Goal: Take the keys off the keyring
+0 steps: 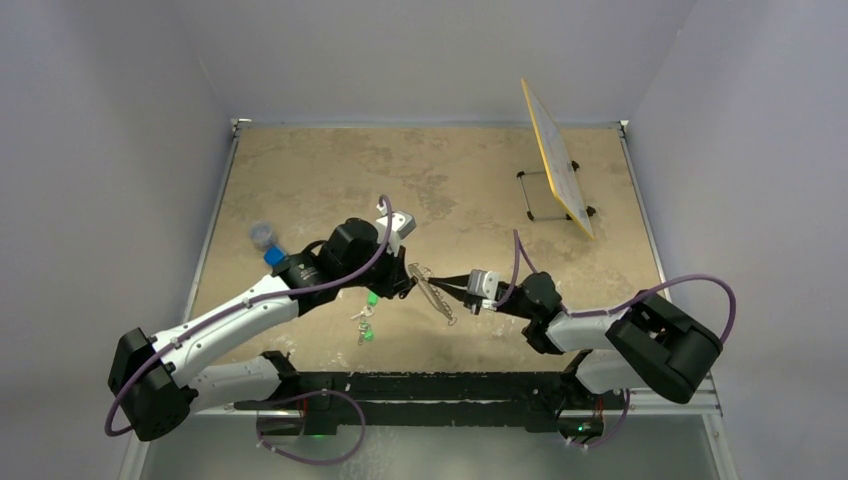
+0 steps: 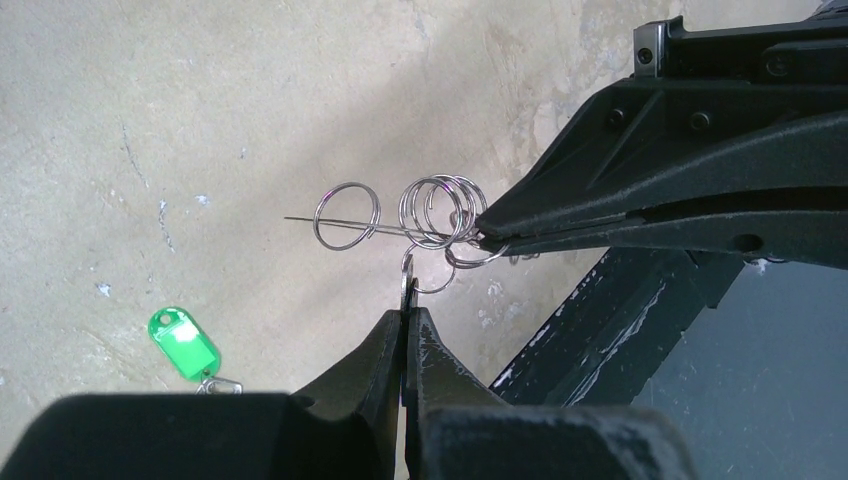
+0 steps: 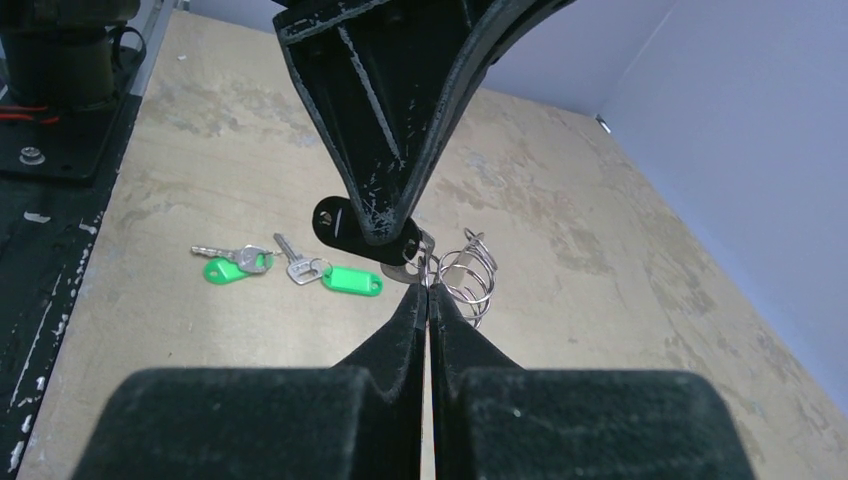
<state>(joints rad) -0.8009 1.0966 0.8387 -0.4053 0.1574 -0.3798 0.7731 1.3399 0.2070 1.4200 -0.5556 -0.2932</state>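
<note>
The left gripper (image 2: 406, 310) and right gripper (image 3: 428, 292) meet tip to tip above the middle of the worktop (image 1: 330, 180), towards its near edge, with the keyring (image 1: 431, 290) held up between them. The right fingers are pressed together on the loop, apparently to steady it. The left fingers are pinched on what looks like the black-headed key (image 3: 335, 218), probably to work it off. A green-tagged bunch (image 3: 350, 280) lies on the worktop below.

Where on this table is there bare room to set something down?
Bare: the table's far half, left of the yellow board. Crowded: near centre, where the left gripper and right gripper clamp the keyring, green-tagged keys beside them.
</note>
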